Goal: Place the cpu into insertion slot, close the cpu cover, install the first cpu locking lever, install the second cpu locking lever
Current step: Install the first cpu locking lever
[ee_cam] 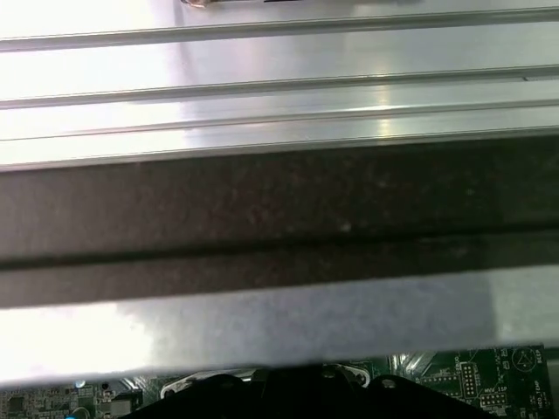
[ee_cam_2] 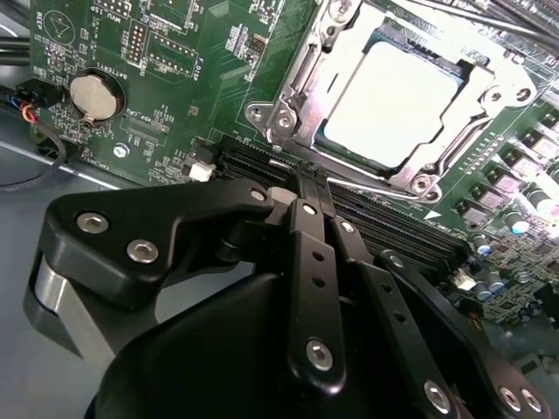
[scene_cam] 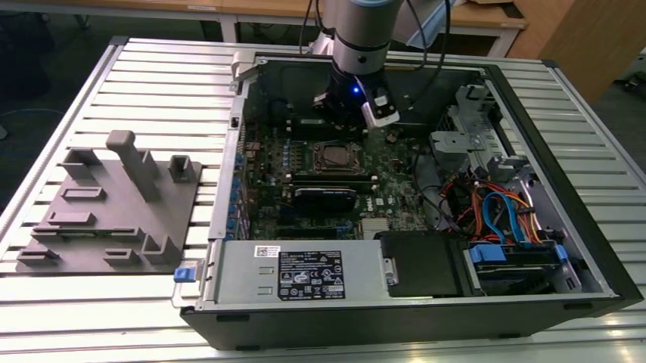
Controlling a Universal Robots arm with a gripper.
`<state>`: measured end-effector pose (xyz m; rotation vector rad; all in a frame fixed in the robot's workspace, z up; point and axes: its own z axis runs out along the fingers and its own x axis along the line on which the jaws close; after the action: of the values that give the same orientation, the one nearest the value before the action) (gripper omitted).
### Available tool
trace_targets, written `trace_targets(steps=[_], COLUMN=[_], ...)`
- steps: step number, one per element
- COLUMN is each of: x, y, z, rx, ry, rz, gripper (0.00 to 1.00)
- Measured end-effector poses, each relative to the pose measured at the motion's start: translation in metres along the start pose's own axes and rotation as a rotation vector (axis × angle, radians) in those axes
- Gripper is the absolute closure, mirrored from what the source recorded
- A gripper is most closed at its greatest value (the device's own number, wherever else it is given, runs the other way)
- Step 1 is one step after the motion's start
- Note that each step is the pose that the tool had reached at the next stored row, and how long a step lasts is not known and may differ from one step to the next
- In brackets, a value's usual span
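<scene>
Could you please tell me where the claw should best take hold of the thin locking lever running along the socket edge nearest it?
Probably on the lever's straight bare run, coming down from above with a finger either side. It is a thin wire rod lying low beside the cover, so a sideways approach would likely meet the memory slots.

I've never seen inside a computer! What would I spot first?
The arm reaching down into the open computer case, over the green board. In the second wrist view, the shiny cpu sits in its slot under the cover, beyond the black gripper.
</scene>
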<state>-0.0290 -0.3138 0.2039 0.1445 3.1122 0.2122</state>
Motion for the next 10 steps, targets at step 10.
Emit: trace_targets(steps=[10], x=[-0.0004], y=[-0.0001], z=[0.001], rx=[0.0], ry=[0.0], rz=[0.0], gripper=[0.89])
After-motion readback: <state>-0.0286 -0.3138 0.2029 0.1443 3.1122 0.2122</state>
